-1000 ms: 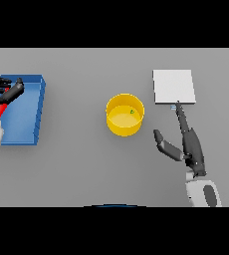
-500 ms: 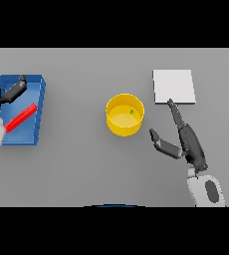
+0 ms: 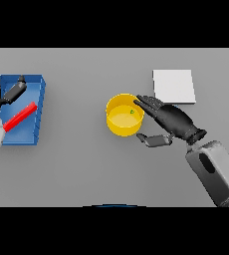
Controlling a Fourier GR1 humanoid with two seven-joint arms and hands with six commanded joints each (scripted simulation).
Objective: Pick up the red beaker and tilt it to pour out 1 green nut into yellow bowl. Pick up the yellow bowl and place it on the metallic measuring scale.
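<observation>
A plain grey table (image 3: 86,169) fills the whole view, evenly lit, with soft shadows (no walls, floor, windows or other furniture can be seen).

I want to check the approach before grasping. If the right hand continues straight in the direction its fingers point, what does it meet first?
Most likely the round yellow bowl: the dark right hand points left, fingertips already at its rim. Height above it is unclear from this view.

nut (image 3: 132,111) in bowl (image 3: 117,127), scale (image 3: 173,85) behind right
</observation>
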